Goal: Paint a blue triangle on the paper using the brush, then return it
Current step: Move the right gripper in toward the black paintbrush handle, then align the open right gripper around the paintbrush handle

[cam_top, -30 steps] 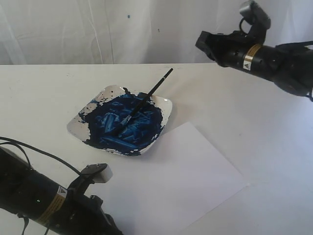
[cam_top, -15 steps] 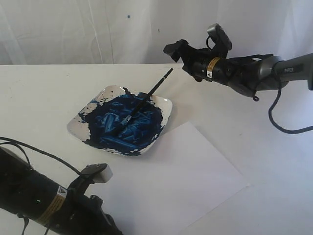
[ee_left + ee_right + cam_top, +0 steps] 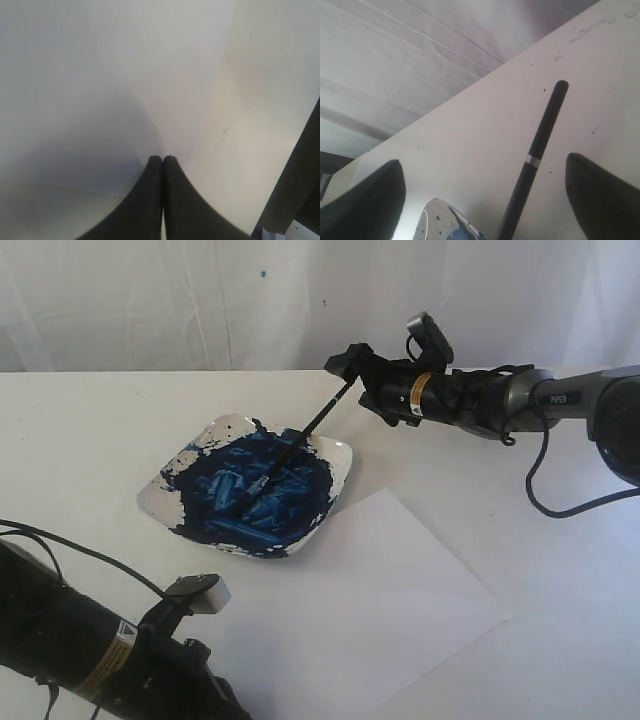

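The black-handled brush (image 3: 300,435) lies with its tip in the blue paint of the white dish (image 3: 158,498), its handle sloping up over the far rim. My right gripper (image 3: 352,378) is open, one finger on each side of the handle's free end. In the right wrist view the brush (image 3: 540,140) runs between the wide-apart jaws of that gripper (image 3: 482,160) without touching either, above the dish rim (image 3: 436,220). The paper (image 3: 390,600) lies flat near the dish, plain white; no blue triangle shows on it. My left gripper (image 3: 162,159) is shut on nothing over a white surface.
The left arm (image 3: 90,655) lies low at the near left corner, with its cable beside it. A white cloth backdrop (image 3: 200,300) hangs behind the table's far edge. The right arm's cable (image 3: 560,502) loops down at the right.
My right arm has swung in from the upper right and down to the brush's handle end, and its jaws now stand wide. The brush, dish, paper and left arm have not moved.
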You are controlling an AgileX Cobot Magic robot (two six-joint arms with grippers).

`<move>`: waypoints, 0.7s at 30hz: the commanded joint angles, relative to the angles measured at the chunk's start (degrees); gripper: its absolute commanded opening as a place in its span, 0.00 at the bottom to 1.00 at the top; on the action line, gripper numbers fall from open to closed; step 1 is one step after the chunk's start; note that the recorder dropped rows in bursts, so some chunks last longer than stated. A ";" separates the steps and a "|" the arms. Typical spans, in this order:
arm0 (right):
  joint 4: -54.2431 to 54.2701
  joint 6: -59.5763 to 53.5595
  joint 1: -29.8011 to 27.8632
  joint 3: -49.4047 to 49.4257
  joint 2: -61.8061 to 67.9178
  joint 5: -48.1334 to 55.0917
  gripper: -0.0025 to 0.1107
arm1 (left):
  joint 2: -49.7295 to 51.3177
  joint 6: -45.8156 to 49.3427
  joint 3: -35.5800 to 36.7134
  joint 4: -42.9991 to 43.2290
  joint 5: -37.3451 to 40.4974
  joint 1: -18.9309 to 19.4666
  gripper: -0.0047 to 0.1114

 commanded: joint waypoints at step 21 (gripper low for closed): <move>-1.98 0.60 1.61 -1.28 0.46 3.45 0.73 | -0.17 1.28 0.40 0.97 1.06 0.09 0.04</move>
